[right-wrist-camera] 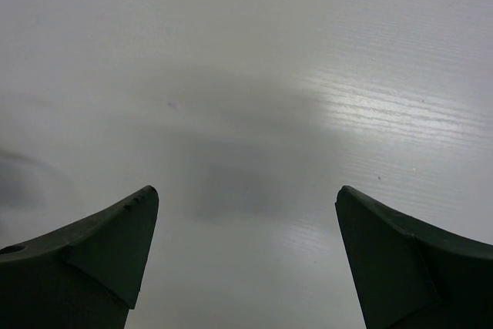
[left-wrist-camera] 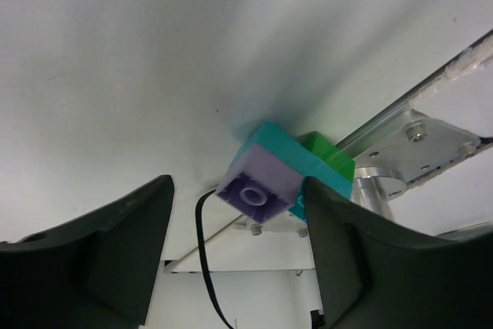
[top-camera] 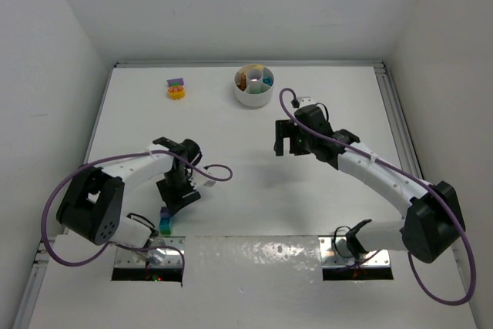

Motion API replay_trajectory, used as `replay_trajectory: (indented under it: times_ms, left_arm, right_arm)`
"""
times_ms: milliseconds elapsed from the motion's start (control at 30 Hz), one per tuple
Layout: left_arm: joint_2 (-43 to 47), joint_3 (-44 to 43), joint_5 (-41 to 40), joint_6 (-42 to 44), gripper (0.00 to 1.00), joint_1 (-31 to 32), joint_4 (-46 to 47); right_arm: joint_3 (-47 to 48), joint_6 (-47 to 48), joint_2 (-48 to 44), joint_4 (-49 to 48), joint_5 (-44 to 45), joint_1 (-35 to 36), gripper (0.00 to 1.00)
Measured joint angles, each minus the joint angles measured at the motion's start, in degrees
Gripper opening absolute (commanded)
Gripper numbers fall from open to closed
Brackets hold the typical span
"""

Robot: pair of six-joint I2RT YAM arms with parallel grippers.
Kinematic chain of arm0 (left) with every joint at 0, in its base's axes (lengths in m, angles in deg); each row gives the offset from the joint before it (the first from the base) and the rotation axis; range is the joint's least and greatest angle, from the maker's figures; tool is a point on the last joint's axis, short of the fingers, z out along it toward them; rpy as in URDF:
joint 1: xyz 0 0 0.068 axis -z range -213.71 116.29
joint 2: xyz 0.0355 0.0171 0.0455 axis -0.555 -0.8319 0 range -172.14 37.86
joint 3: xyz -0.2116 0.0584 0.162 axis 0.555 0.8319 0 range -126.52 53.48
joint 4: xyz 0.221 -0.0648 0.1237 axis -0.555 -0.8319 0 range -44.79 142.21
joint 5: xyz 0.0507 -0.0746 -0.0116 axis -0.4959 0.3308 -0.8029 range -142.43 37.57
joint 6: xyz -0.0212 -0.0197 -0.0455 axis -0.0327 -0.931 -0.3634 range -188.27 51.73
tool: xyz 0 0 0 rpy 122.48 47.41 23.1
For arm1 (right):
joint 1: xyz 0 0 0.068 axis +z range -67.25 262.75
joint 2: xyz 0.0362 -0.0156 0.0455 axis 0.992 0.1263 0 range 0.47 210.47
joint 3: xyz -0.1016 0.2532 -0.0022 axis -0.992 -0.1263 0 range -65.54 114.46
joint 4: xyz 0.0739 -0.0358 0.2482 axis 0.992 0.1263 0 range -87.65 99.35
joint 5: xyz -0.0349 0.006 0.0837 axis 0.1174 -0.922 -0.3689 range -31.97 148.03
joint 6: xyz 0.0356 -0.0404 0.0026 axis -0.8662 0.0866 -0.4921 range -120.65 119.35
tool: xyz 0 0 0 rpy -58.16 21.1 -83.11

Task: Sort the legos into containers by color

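A small stack of legos lies near the table's front edge: a purple brick [left-wrist-camera: 258, 181] joined to a teal brick [left-wrist-camera: 312, 161] and a green brick [left-wrist-camera: 331, 156]. It also shows in the top view [top-camera: 165, 221]. My left gripper [left-wrist-camera: 237, 190] is open. The purple end of the stack sits between the fingers, close against the right one. More legos, purple over orange and yellow [top-camera: 176, 88], lie at the back left. The round white dish [top-camera: 253, 96] at the back centre holds several bricks. My right gripper [right-wrist-camera: 246, 194] is open and empty over bare table, and it also shows in the top view [top-camera: 286, 141].
A metal base plate with bolts [left-wrist-camera: 420, 148] and a black cable [left-wrist-camera: 204, 252] lie just in front of and beside the stack. White walls enclose the table on the left, back and right. A purple cable [top-camera: 219, 173] loops beside the left wrist.
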Motion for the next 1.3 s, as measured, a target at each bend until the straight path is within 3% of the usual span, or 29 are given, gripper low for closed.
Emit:
replay_trajectory:
  times_ms: [167,267,333,367,833,867,933,1000,1067,1200,1300]
  left_arm:
    - [0.0,0.0,-0.2,-0.6,0.4,0.0,0.1]
    - [0.0,0.0,-0.2,-0.6,0.23,0.0,0.1]
    - [0.0,0.0,-0.1,-0.7,0.04,0.0,0.1]
    - [0.0,0.0,0.0,-1.0,0.0,0.0,0.1]
    - [0.0,-7.4,-2.2,-1.0,0.0,0.0,2.1]
    - [0.0,-7.8,-2.2,-0.9,0.09,0.0,2.0]
    - [-0.6,-8.7,-1.9,-0.3,0.37,0.0,0.6]
    - [-2.2,-9.2,-1.2,0.7,0.74,0.0,-1.7]
    - [-3.2,-8.2,-1.1,2.8,0.92,0.0,-3.2]
    - [1.7,-3.2,-4.0,10.0,0.97,0.0,-4.2]
    - [7.7,-1.3,-5.7,16.4,0.91,0.0,-4.5]
  right_arm:
    - [0.0,1.0,0.0,0.3,0.7,0.0,0.95]
    - [0.0,1.4,0.0,0.6,1.3,0.0,0.95]
    - [0.0,1.6,0.0,0.8,1.5,0.0,0.95]
    - [0.0,1.7,0.0,0.9,1.5,0.0,0.95]
    - [0.0,2.6,-2.6,1.2,2.9,0.0,0.96]
    - [0.0,2.7,-2.7,1.2,3.0,0.0,0.96]
    - [0.0,3.0,-2.7,1.3,3.0,0.0,0.96]
    - [0.0,3.2,-2.7,1.3,3.0,0.0,0.96]
    - [0.0,3.4,-2.7,1.4,3.0,0.0,0.96]
    - [0.0,3.5,-2.7,1.3,3.0,0.0,0.96]
    - [0.0,3.5,-2.7,1.2,3.0,0.0,0.96]
